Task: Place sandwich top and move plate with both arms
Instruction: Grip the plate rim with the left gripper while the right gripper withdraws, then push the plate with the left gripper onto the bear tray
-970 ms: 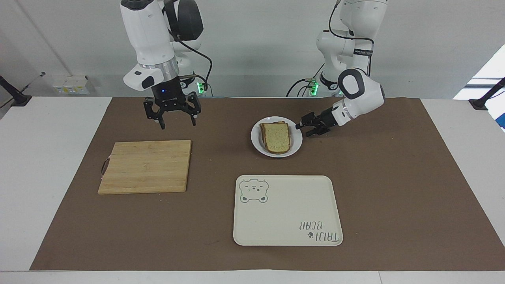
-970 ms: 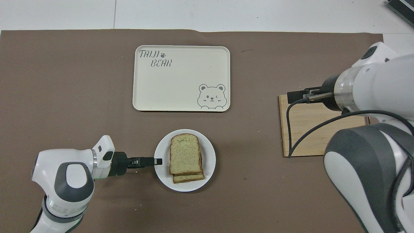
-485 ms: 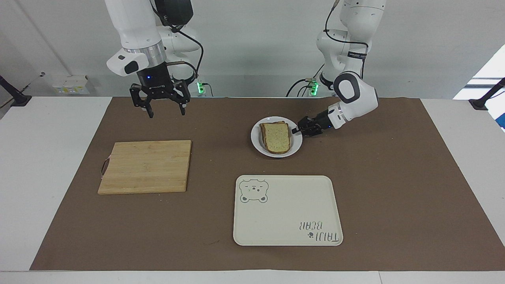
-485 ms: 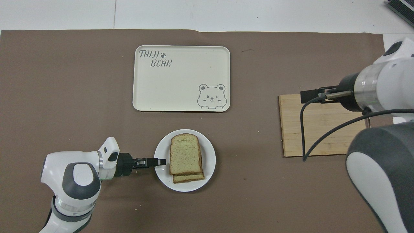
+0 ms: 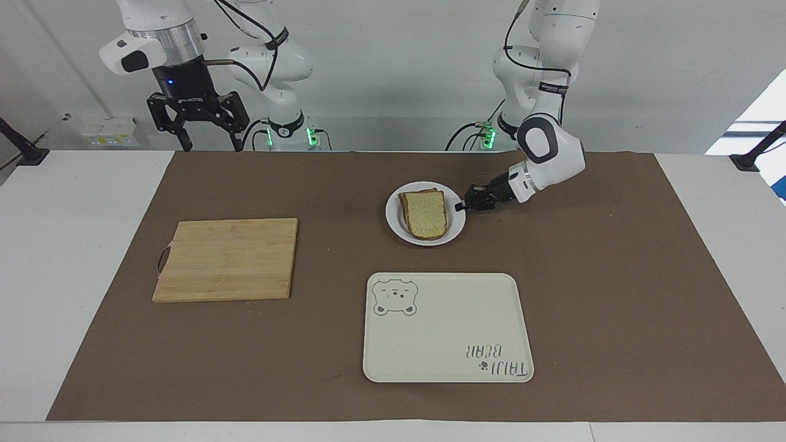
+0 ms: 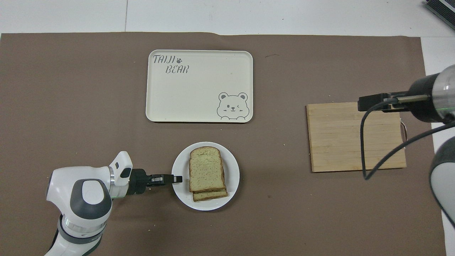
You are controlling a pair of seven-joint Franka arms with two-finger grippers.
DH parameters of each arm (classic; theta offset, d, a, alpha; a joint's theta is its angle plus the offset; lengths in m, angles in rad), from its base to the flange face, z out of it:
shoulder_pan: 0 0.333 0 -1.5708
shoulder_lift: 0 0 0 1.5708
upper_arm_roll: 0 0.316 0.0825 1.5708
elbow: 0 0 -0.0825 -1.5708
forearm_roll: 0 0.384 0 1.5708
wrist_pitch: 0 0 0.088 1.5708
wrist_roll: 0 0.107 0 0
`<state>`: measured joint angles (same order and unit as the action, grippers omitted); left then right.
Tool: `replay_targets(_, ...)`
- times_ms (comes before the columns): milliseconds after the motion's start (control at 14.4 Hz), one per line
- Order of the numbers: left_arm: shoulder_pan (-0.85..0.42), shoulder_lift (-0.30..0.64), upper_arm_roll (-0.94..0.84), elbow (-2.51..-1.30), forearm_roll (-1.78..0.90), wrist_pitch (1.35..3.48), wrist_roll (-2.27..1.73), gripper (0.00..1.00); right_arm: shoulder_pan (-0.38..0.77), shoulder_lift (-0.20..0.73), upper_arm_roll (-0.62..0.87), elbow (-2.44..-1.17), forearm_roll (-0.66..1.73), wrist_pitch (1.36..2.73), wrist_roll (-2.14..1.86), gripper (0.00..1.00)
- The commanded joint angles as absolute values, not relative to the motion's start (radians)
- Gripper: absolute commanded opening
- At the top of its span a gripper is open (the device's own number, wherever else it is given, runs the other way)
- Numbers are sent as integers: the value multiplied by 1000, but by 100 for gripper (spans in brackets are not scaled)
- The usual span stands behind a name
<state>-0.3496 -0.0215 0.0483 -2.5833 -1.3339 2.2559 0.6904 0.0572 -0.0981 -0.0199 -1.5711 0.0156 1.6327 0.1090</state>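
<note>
The white plate (image 5: 393, 222) (image 6: 233, 167) sits on the brown mat, nearer to the robots than the cream tray. On it lies a stack of bread slices, and the uppermost is the sandwich top (image 5: 426, 213) (image 6: 206, 168), tan with a brown crust. My left gripper (image 5: 460, 207) (image 6: 177, 179) is low at the plate's rim on the left arm's side, shut on that rim. My right gripper (image 5: 211, 146) hangs open and high, over the cutting board, holding nothing.
A cream tray with a bear drawing (image 5: 447, 325) (image 6: 199, 85) lies farther from the robots than the plate. A bamboo cutting board (image 5: 227, 259) (image 6: 355, 138) lies toward the right arm's end. The brown mat (image 5: 614, 276) covers most of the table.
My left gripper reached the plate's rim and shut on it; the plate slid slightly toward the right arm's end. The right arm rose and moved outward over the cutting board.
</note>
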Motion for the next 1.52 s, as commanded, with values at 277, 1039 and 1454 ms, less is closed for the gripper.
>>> replay_targets(277, -289, -9, 63, -2556, -1355, 2163, 698, 0, 46, -146, -127, -1578, 2, 1566, 74, 100)
replay_targets(1039, -143, 50, 63, -2372, -1344, 1996, 701, 0, 77, -150, -107, -1686, -3, 1578, 64, 100)
replay_targets(1454, -132, 150, 63, -2194, -1304, 1936, 678, 0, 66, -144, -107, -1681, -11, 1588, 43, 100)
